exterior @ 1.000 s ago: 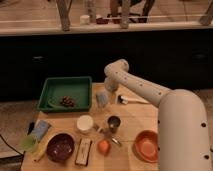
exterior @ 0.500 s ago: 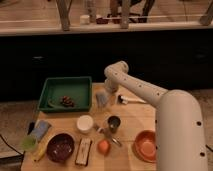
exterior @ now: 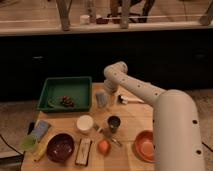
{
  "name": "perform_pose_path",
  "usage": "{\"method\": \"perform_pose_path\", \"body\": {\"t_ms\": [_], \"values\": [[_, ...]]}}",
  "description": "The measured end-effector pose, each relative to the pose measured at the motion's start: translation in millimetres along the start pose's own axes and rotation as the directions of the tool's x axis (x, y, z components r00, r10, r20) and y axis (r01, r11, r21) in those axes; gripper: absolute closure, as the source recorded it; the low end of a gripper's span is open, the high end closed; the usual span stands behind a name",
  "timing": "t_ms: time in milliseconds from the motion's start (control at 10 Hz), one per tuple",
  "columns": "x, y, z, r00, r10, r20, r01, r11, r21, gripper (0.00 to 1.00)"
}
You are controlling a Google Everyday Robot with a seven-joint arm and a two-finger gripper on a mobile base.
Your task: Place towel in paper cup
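My white arm reaches in from the lower right, bends at a joint near the table's back edge and points down. My gripper [exterior: 103, 96] is at the table's back middle, just right of the green tray. A pale grey piece, which looks like the towel [exterior: 101, 100], is right at the gripper and just above or on the table. The white paper cup [exterior: 85, 123] stands upright in the middle of the table, below and to the left of the gripper, apart from it.
The green tray [exterior: 55, 90] at the back left holds a brown lump [exterior: 66, 101]. A dark metal cup [exterior: 114, 123], an orange fruit [exterior: 103, 146], an orange bowl [exterior: 145, 145], a purple bowl [exterior: 61, 147], a snack bar [exterior: 83, 151], a blue sponge [exterior: 40, 130] and a white utensil [exterior: 130, 100] lie around.
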Motion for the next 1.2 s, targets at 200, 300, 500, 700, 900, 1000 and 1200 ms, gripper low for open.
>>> {"method": "perform_pose_path", "body": {"t_ms": [200, 300, 500, 700, 900, 1000, 1200], "values": [[0, 0, 3, 1.0, 0.001, 0.002, -0.001, 1.0, -0.006, 0.2], [0, 0, 4, 1.0, 0.001, 0.002, -0.001, 1.0, -0.01, 0.2], [-1, 0, 7, 1.0, 0.001, 0.005, -0.001, 1.0, -0.017, 0.2], [-3, 0, 9, 1.0, 0.0, 0.007, 0.0, 1.0, -0.022, 0.2], [-2, 0, 10, 1.0, 0.002, 0.01, -0.001, 1.0, -0.027, 0.2], [-2, 0, 12, 1.0, 0.002, 0.011, -0.002, 0.999, -0.032, 0.2], [-4, -1, 15, 1.0, -0.001, 0.014, 0.001, 0.999, -0.038, 0.2]]}}
